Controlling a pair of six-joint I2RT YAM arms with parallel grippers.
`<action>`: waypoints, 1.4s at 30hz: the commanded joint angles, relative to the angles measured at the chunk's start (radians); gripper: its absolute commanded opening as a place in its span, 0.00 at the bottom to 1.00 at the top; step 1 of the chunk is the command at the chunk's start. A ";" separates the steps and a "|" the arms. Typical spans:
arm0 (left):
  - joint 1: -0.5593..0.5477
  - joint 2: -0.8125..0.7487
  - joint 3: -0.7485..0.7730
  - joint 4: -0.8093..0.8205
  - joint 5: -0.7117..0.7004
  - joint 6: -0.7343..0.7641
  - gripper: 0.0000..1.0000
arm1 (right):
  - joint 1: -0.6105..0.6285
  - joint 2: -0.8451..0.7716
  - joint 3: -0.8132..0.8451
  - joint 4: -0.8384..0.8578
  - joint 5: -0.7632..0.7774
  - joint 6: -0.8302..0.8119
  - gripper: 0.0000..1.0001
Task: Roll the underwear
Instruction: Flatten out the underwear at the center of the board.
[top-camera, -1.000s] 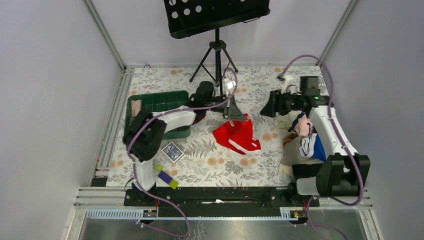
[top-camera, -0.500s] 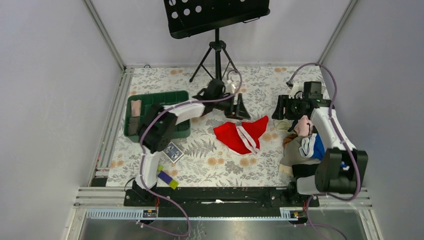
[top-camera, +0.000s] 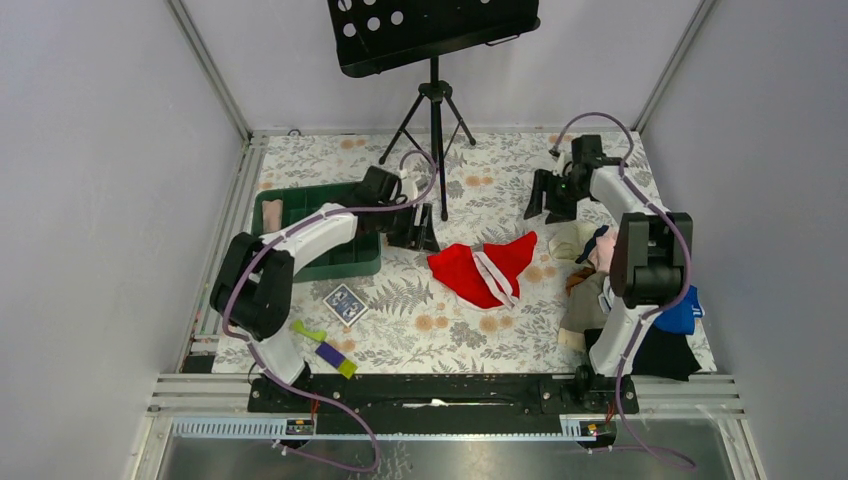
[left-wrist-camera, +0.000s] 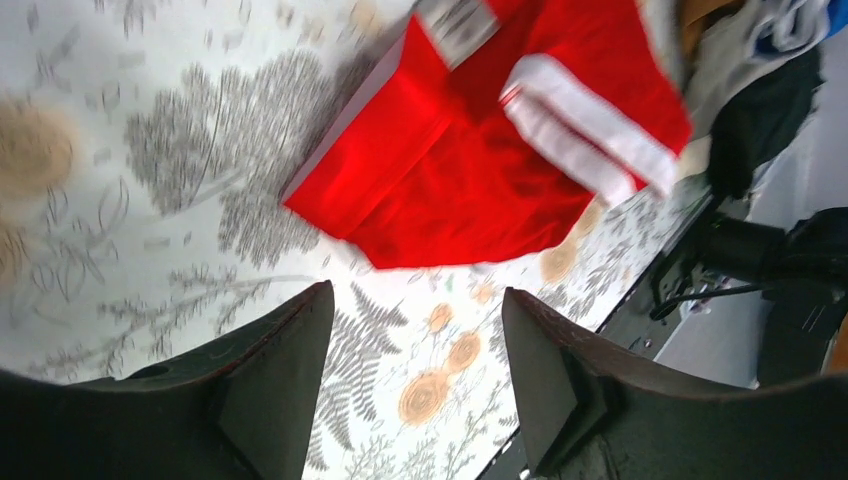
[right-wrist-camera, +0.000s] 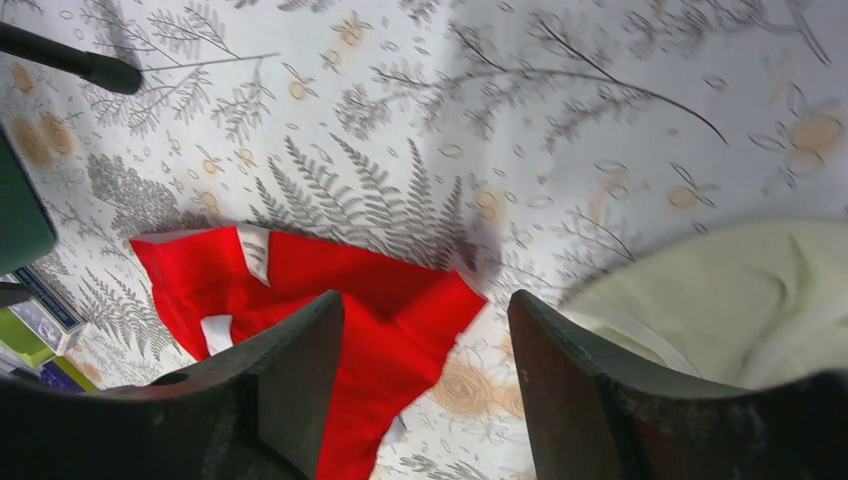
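Left gripper (left-wrist-camera: 415, 300): jaws spread wide, nothing between them, touching nothing, hovering over floral table (top-camera: 500, 340). Right gripper (right-wrist-camera: 425, 310): jaws spread wide too, empty, clear of cloth.

Underwear (top-camera: 480, 268) lies flat mid-table, apart from both grippers: left gripper at its 10 o'clock, right gripper at its 1 o'clock. Pile of clothes (top-camera: 600, 290) at underwear's 3 o'clock, green tray (top-camera: 300, 205) at its 9 o'clock.

Versus one second earlier: left gripper has left cloth's 12 o'clock edge and sits nearer tray. Right gripper has shifted toward 12 o'clock. Underwear now spread wider, one corner pointing to 1 o'clock.
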 joint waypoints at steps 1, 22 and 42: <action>0.010 0.014 -0.050 -0.027 -0.039 -0.002 0.65 | 0.070 0.066 0.118 -0.086 0.076 0.055 0.70; 0.011 0.363 0.030 0.123 0.011 -0.101 0.56 | 0.121 0.118 0.053 -0.094 0.166 0.042 0.64; 0.026 -0.265 -0.184 0.178 -0.022 0.161 0.00 | 0.121 -0.469 -0.280 0.203 -0.083 -0.144 0.06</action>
